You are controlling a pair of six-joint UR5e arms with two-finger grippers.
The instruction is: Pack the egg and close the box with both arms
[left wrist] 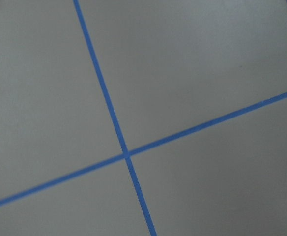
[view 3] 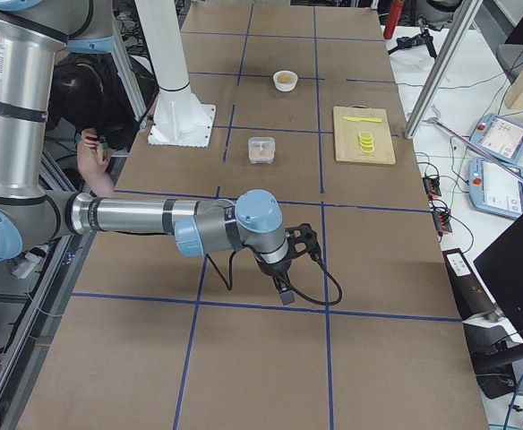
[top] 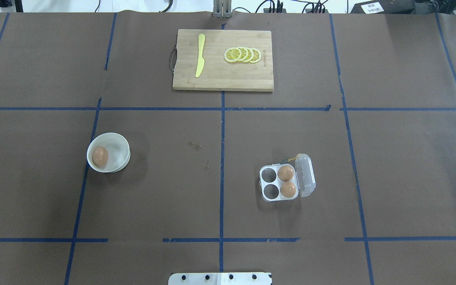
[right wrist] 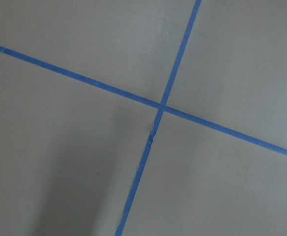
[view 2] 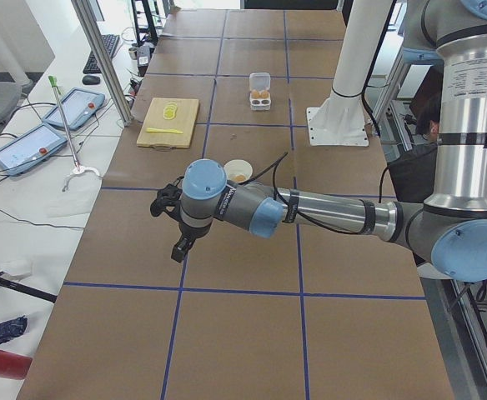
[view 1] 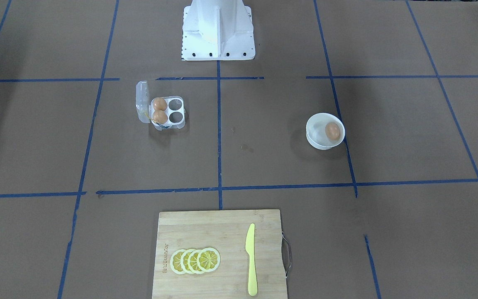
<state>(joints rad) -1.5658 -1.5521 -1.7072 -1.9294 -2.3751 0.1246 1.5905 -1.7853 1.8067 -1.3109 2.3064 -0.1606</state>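
Note:
One tan egg (view 1: pixel 332 130) lies in a round white bowl (view 1: pixel 310 124); they also show in the overhead view, the egg (top: pixel 100 156) in the bowl (top: pixel 122 143). The clear four-cup box (top: pixel 277 183) stands open, lid (top: pixel 305 175) folded out. It holds two eggs (top: pixel 285 173) (top: pixel 287 189); its other two cups are empty. My left gripper (view 2: pixel 178 233) hovers over bare table beyond the bowl, far from the box. My right gripper (view 3: pixel 282 279) hovers over bare table at the opposite end. I cannot tell whether either is open or shut. Both wrist views show only paper and tape.
A bamboo cutting board (top: pixel 220 75) at the far middle carries a yellow knife (top: pixel 200 55) and several lemon slices (top: pixel 243 55). The white pedestal base (view 1: pixel 218 33) stands at the robot's side. Blue tape lines grid the brown paper.

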